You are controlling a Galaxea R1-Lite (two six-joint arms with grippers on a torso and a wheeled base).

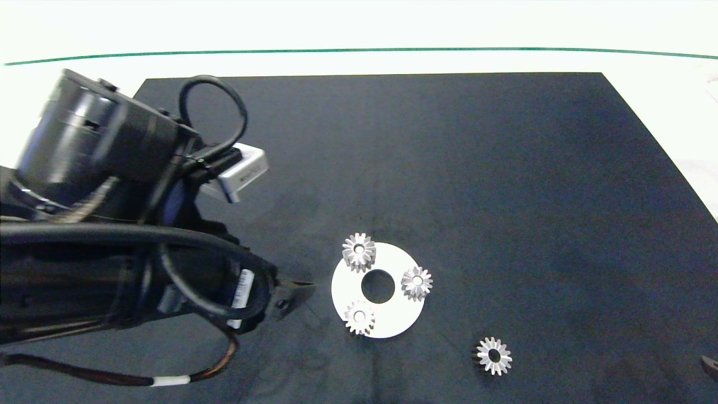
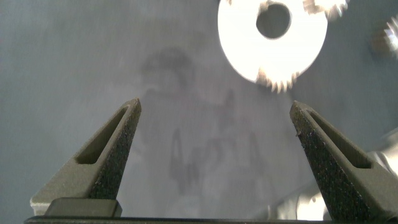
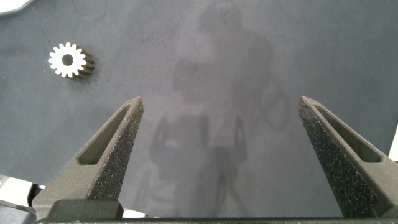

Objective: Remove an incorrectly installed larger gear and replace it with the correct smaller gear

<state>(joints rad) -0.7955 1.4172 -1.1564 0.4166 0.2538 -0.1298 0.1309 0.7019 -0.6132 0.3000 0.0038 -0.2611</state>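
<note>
A white disc (image 1: 392, 320) with a round centre hole lies on the black mat and carries three small silver gears at its rim (image 1: 359, 251) (image 1: 417, 283) (image 1: 359, 317). I cannot tell which of them is the larger gear. The smaller gear (image 1: 494, 356), with a dark bore, lies loose on the mat right of the disc and also shows in the right wrist view (image 3: 69, 60). My left gripper (image 2: 214, 112) is open and holds nothing, just left of the disc (image 2: 242, 37). The right gripper (image 3: 221, 106) is open over bare mat near the right edge (image 1: 711, 367).
The black mat (image 1: 505, 168) covers most of the white table, whose far side carries a green line (image 1: 359, 50). The left arm's bulky body and cables (image 1: 112, 235) fill the left side of the head view.
</note>
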